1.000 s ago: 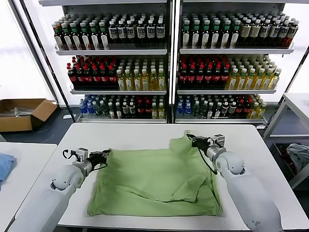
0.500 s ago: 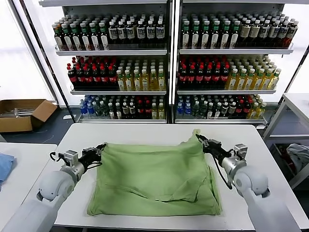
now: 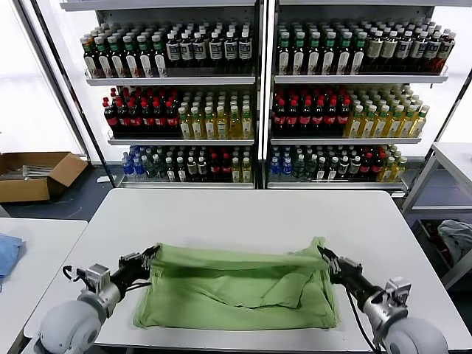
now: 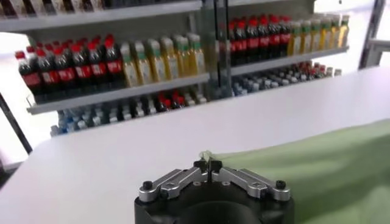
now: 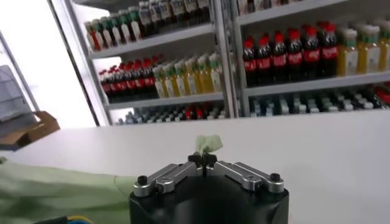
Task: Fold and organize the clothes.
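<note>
The light green shirt (image 3: 240, 287) lies on the white table (image 3: 236, 214), spread along its near edge and roughly midway between the left and right edges. Its far edge is lifted off the surface and held taut between the two arms, so the cloth is doubled toward the near side, with a loose flap showing in the middle.

The left pincer (image 3: 150, 257) is pressed together on the shirt's far left corner, toward the table's left edge. The right pincer (image 3: 325, 255) is pressed together on the far right corner, where a small peak of fabric stands up.

The head view gives the whole garment and both held corners, but the fingertips are small there. The left wrist view shows the left pincer (image 4: 208, 164) with its tips meeting on a thin edge of green cloth (image 4: 317, 167) that runs away over the table. The right wrist view shows the right pincer (image 5: 203, 159) tips meeting on a small tuft of green fabric (image 5: 209, 143) poking up above them, with more of the shirt low at the side.

Behind the table stand shelves of bottles (image 3: 254, 96).
</note>
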`<state>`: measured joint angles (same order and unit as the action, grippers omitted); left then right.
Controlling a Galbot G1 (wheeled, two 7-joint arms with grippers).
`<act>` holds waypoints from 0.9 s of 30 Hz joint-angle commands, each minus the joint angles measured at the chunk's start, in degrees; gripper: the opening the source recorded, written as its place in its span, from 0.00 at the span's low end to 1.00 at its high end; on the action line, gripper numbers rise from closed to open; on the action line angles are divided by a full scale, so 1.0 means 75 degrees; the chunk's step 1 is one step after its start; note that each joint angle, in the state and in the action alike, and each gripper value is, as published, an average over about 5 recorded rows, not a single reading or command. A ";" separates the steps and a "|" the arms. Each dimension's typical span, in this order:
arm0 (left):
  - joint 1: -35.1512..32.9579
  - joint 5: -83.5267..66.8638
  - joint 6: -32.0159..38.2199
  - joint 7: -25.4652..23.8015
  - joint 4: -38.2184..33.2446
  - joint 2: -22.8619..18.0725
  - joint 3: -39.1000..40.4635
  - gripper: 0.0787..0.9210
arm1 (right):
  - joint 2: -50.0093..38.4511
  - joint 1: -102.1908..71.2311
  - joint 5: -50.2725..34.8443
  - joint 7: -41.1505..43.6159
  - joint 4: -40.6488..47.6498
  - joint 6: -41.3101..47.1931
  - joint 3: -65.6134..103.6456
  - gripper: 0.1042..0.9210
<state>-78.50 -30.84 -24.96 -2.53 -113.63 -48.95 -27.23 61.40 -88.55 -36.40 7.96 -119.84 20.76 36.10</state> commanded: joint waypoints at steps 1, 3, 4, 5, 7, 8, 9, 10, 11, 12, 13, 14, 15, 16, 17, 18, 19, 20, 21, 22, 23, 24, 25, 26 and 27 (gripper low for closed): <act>-0.1784 0.1213 -0.0188 -0.0184 -0.0825 0.0123 -0.0443 0.01 | 0.0222 -0.1663 0.0429 -0.0356 -0.0511 -0.0256 0.0410 0.00; -0.1789 0.1210 -0.0336 -0.0180 -0.0924 0.0137 -0.0500 0.04 | 0.0263 -0.1558 0.0428 -0.0458 -0.0466 -0.0318 0.0496 0.03; -0.1789 0.1206 -0.0434 -0.0170 -0.0987 0.0142 -0.0540 0.06 | 0.0276 -0.1474 0.0418 -0.0491 -0.0430 -0.0372 0.0577 0.05; -0.1785 0.1201 -0.0528 -0.0156 -0.1049 0.0144 -0.0584 0.09 | 0.0281 -0.1381 0.0412 -0.0500 -0.0384 -0.0436 0.0686 0.07; -0.1780 0.1187 -0.0714 -0.0117 -0.1150 0.0150 -0.0694 0.17 | 0.0275 -0.1194 0.0396 -0.0484 -0.0259 -0.0625 0.0966 0.15; -0.1779 0.1180 -0.0780 -0.0092 -0.1188 0.0152 -0.0763 0.20 | 0.0271 -0.1101 0.0384 -0.0466 -0.0174 -0.0750 0.1111 0.18; -0.1782 0.1165 -0.0817 -0.0056 -0.1221 0.0145 -0.0836 0.24 | 0.0272 -0.1012 0.0372 -0.0440 -0.0077 -0.0890 0.1286 0.22; -0.1790 0.1143 -0.0839 -0.0009 -0.1252 0.0125 -0.0923 0.27 | 0.0282 -0.0932 0.0352 -0.0404 0.0026 -0.1035 0.1473 0.25; -0.1805 0.1090 -0.0841 0.0062 -0.1288 0.0088 -0.1016 0.30 | 0.0300 -0.0860 0.0322 -0.0362 0.0133 -0.1182 0.1679 0.28; -0.1827 0.1017 -0.0832 0.0161 -0.1333 0.0029 -0.1114 0.34 | 0.0328 -0.0801 0.0291 -0.0314 0.0235 -0.1332 0.1890 0.33; -0.1859 0.0901 -0.0814 0.0278 -0.1391 -0.0052 -0.1203 0.37 | 0.0368 -0.0760 0.0256 -0.0251 0.0334 -0.1480 0.2121 0.36; -0.1901 0.0772 -0.0776 0.0417 -0.1456 -0.0150 -0.1274 0.40 | 0.0418 -0.0737 0.0214 -0.0187 0.0427 -0.1627 0.2327 0.39; -0.1948 0.0645 -0.0711 0.0590 -0.1521 -0.0263 -0.1305 0.44 | 0.0472 -0.0730 0.0179 -0.0133 0.0513 -0.1759 0.2519 0.43; -0.1993 0.0553 -0.0616 0.0797 -0.1579 -0.0391 -0.1280 0.47 | 0.0532 -0.0731 0.0157 -0.0086 0.0590 -0.1881 0.2671 0.46; -0.2038 0.0482 -0.0469 0.1010 -0.1619 -0.0530 -0.1209 0.51 | 0.0602 -0.0743 0.0143 -0.0054 0.0669 -0.2000 0.2802 0.50; -0.2078 0.0470 -0.0299 0.1228 -0.1634 -0.0683 -0.1113 0.55 | 0.0674 -0.0764 0.0141 -0.0048 0.0732 -0.2096 0.2900 0.54; -0.2107 0.0481 -0.0148 0.1420 -0.1636 -0.0853 -0.1005 0.58 | 0.0744 -0.0794 0.0145 -0.0056 0.0777 -0.2174 0.2970 0.57; -0.2138 0.0488 -0.0026 0.1605 -0.1630 -0.1048 -0.0888 0.61 | 0.0812 -0.0841 0.0151 -0.0065 0.0805 -0.2245 0.3013 0.60; -0.2162 0.0492 0.0057 0.1773 -0.1621 -0.1251 -0.0780 0.65 | 0.0874 -0.0895 0.0158 -0.0071 0.0820 -0.2303 0.3044 0.64; -0.2178 0.0499 0.0081 0.1926 -0.1607 -0.1444 -0.0689 0.68 | 0.0919 -0.0947 0.0165 -0.0073 0.0820 -0.2345 0.3055 0.68; -0.2188 0.0494 0.0075 0.2076 -0.1590 -0.1645 -0.0593 0.71 | 0.0956 -0.1006 0.0181 -0.0065 0.0811 -0.2389 0.3048 0.71; -0.2192 0.0490 0.0066 0.2243 -0.1560 -0.1832 -0.0507 0.75 | 0.0982 -0.1059 0.0203 -0.0054 0.0803 -0.2424 0.3036 0.75; -0.2175 0.0499 0.0051 0.2391 -0.1508 -0.1993 -0.0429 0.78 | 0.1002 -0.1097 0.0233 -0.0041 0.0802 -0.2461 0.3021 0.78; -0.2143 0.0506 0.0028 0.2523 -0.1433 -0.2143 -0.0365 0.81 | 0.1020 -0.1131 0.0271 -0.0029 0.0803 -0.2496 0.3005 0.81; -0.2102 0.0510 -0.0004 0.2638 -0.1365 -0.2281 -0.0308 0.84 | 0.1034 -0.1162 0.0308 -0.0019 0.0803 -0.2527 0.2989 0.84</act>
<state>-92.99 -26.14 -27.08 5.62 -123.88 -54.61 -33.08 67.18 -95.83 -34.59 7.41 -115.66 6.59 53.82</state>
